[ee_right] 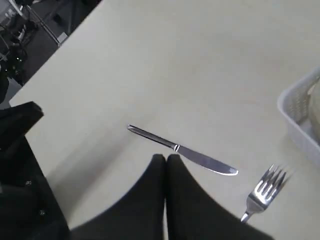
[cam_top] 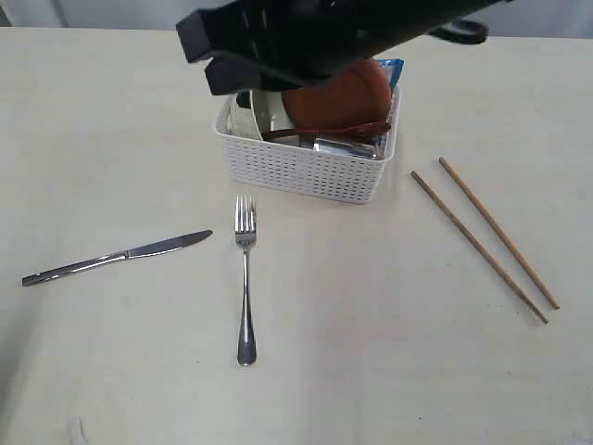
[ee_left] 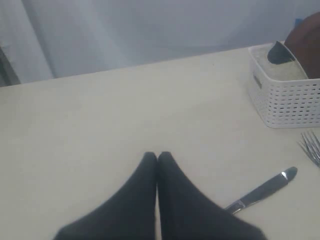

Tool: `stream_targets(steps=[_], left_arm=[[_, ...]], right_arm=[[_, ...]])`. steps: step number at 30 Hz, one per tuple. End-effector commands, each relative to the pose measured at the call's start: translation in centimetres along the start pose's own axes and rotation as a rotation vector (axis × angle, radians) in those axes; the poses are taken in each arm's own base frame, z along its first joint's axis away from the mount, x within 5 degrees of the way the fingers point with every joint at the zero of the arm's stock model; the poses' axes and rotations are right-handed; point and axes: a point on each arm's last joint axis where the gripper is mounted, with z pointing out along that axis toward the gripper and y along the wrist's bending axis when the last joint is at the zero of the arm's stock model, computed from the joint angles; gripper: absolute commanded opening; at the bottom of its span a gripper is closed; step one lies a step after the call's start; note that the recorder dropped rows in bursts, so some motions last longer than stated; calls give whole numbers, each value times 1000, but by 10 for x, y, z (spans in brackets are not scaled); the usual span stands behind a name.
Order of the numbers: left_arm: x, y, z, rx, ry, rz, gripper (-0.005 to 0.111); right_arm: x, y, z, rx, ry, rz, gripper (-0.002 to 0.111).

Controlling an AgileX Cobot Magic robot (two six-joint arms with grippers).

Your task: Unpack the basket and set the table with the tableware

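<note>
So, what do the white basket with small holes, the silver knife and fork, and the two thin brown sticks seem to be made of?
The white perforated basket looks like moulded plastic, matt: even colour, regular small holes. The silver knife and fork look like polished steel: bright reflections. The two thin brown chopsticks are probably wood or bamboo: dull, warm brown, no shine.

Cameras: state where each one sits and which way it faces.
Exterior view: high above the table, looking down on basket, fork, knife and chopsticks; a black arm crosses over the basket.
Left wrist view: on the left arm, low, facing across the table past the shut left gripper toward the basket.
Right wrist view: on the right arm, looking down past the shut right gripper at knife and fork.
Shared: all three show knife, fork and basket.
</note>
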Motion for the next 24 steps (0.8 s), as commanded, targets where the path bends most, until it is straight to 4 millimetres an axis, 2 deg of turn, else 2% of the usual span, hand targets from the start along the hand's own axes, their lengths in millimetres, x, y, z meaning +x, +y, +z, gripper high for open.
stream_targets(steps=[1,6,10,17,24], left_arm=[[0,0,0,-2,-5,-2,0],[0,0,0,-2,-5,-2,0],[0,0,0,-2,-5,-2,0],[0,0,0,-2,-5,-2,0],[0,0,0,-2,-5,-2,0]], right_arm=[[-1,17,-42,0,-40,-73,-1],[8,34,-84,-1,-47,-127,-1],[23,45,-116,-5,-102,-158,-1],[68,53,-162,32,-195,-233,-1],[121,50,-191,87,-266,-274,-1]])
